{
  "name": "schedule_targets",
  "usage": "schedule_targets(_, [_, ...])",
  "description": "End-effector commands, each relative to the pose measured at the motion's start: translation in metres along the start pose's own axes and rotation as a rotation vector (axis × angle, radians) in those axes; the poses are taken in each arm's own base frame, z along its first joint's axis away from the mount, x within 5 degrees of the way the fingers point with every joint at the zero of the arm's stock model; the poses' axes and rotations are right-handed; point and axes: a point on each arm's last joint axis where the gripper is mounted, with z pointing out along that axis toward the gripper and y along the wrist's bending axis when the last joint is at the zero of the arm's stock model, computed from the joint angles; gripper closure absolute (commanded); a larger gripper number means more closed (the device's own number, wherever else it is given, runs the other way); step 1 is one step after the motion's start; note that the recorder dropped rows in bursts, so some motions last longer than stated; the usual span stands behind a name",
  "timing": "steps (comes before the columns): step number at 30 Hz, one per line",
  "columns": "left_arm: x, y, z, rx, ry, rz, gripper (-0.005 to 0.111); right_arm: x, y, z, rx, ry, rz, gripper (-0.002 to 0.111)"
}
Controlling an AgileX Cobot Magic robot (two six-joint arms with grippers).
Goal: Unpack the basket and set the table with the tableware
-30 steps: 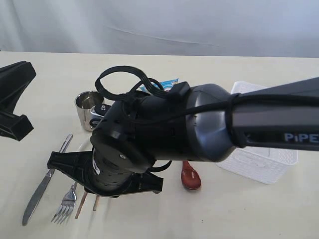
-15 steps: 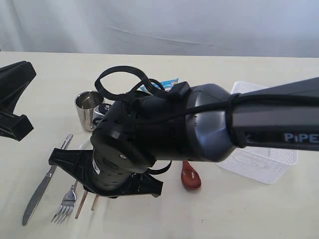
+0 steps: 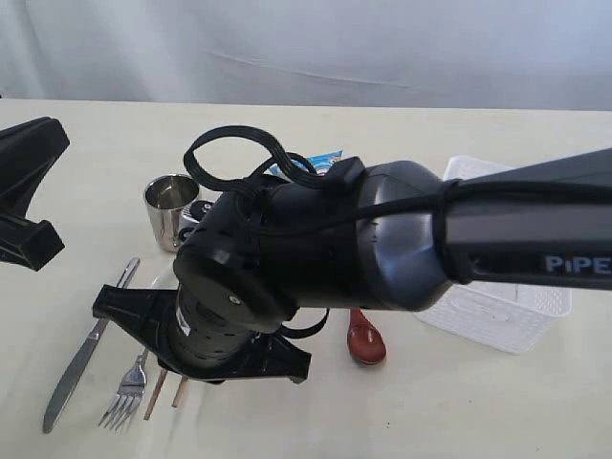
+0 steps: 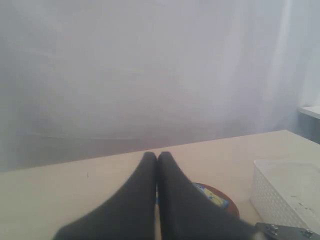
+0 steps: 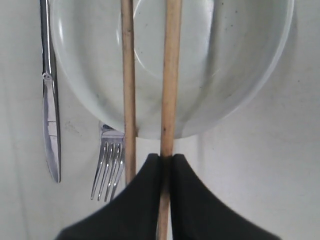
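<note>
Taking the one steel cup (image 3: 172, 208) as the mark: the left gripper (image 4: 157, 157) hangs to its left, jaws pressed together on nothing; one knife (image 3: 81, 359), one fork (image 3: 129, 387) and two chopsticks (image 3: 155, 394) lie nearer the camera, with one spoon (image 3: 366, 339) and one basket (image 3: 497, 316) to its right. The right gripper (image 5: 166, 159) pinches one chopstick, and both sticks cross the one white bowl (image 5: 170, 65). The cream table (image 3: 96, 143) is plain, with a pale curtain (image 3: 382, 48) behind

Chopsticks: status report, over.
Left gripper shut, empty. Right gripper shut on one chopstick; second chopstick not gripped, both over the white bowl. Fork and knife alongside, apart.
</note>
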Motion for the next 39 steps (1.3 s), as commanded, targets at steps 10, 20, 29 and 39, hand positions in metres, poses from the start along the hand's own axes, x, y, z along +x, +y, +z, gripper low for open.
schedule_targets(10, [0.001, 0.0, -0.001, 0.004, 0.0, 0.007, 0.107, 0.001, -0.001, 0.001, 0.003, 0.008, -0.064, 0.108])
schedule_targets(20, [0.001, 0.0, -0.001, 0.004, 0.0, 0.007, 0.107, 0.001, -0.001, 0.001, 0.007, 0.013, -0.048, 0.059])
schedule_targets(29, [0.001, 0.0, -0.001, 0.004, 0.0, 0.007, 0.107, -0.002, 0.006, -0.006, -0.068, -0.018, -0.06, 0.063])
schedule_targets(39, [0.001, 0.0, -0.001, 0.004, 0.0, 0.007, 0.107, -0.024, 0.037, -0.056, -0.028, -0.099, -0.171, 0.061])
